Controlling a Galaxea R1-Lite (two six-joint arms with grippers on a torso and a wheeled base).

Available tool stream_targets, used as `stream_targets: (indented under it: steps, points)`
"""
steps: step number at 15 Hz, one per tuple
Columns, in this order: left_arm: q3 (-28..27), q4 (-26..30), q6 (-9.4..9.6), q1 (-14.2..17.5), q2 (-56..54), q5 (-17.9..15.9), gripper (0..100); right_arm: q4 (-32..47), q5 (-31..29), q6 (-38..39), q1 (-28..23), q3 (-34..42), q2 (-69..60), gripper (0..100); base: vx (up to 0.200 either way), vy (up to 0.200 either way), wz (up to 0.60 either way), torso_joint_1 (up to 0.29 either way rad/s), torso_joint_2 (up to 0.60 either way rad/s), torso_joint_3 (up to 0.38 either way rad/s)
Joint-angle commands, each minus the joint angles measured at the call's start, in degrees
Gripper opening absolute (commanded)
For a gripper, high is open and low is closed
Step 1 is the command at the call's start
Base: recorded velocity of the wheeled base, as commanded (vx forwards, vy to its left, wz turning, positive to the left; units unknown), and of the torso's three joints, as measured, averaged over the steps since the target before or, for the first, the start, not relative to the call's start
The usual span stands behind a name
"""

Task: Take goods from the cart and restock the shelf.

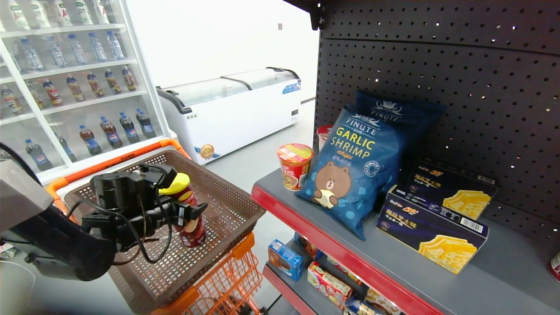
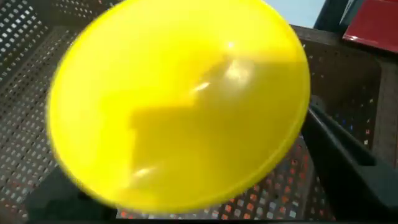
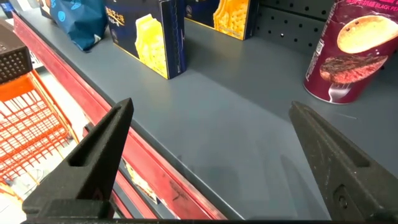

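At the head view's lower left, the left gripper [image 1: 186,214] is open around the yellow-lidded can [image 1: 195,232] standing upright in the cart basket [image 1: 238,192], apparently for shelving; the right gripper [image 3: 211,111] is hanging wide open above the shelf [image 3: 249,124].

A white chest freezer [image 1: 236,113] stands beside a drinks cooler [image 1: 148,83].

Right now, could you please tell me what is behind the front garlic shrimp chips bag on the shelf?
A second dark blue bag stands behind the front chips bag, before the pegboard panel. Only its top shows; the rest is covered.
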Motion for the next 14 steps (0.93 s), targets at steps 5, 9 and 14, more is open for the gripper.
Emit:
stream_targets:
  steps: [5,9,14]
  points:
    - [-1.05,-4.27,0.07,-1.09,7.51,2.14,100,-0.01,0.01,-0.01,0.04,0.0,0.0,100,0.0,0.0,0.0,0.0,0.0,0.0]
    - [-2.1,-3.91,-0.01,-1.35,7.95,5.22,0,-0.01,0.01,-0.01,0.04,0.0,0.0,100,0.0,0.0,0.0,0.0,0.0,0.0]
    - [-2.63,4.96,-1.6,-1.61,-6.2,7.42,0,-0.01,0.01,-0.01,0.04,0.0,0.0,100,0.0,0.0,0.0,0.0,0.0,0.0]
